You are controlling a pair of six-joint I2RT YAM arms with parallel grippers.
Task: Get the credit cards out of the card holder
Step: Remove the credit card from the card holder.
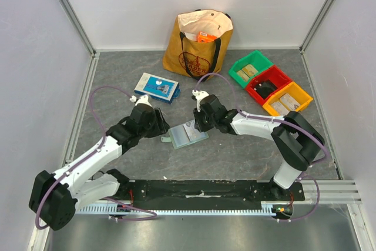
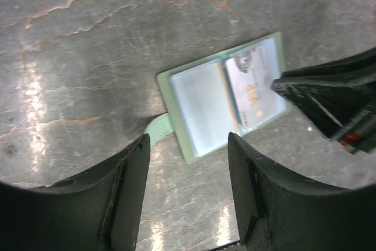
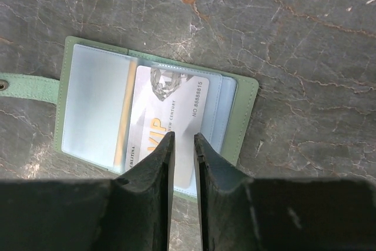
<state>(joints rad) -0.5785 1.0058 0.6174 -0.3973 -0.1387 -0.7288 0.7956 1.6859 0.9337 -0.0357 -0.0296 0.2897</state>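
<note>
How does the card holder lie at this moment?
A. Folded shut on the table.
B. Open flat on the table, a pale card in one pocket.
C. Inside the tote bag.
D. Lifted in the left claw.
B: the card holder lies spread open on the table, with a pale card marked VIP showing in one clear pocket.

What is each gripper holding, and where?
Left gripper: nothing, open. Right gripper: nearly shut at the near edge of the white card in the card holder; grip cannot be told.
</note>
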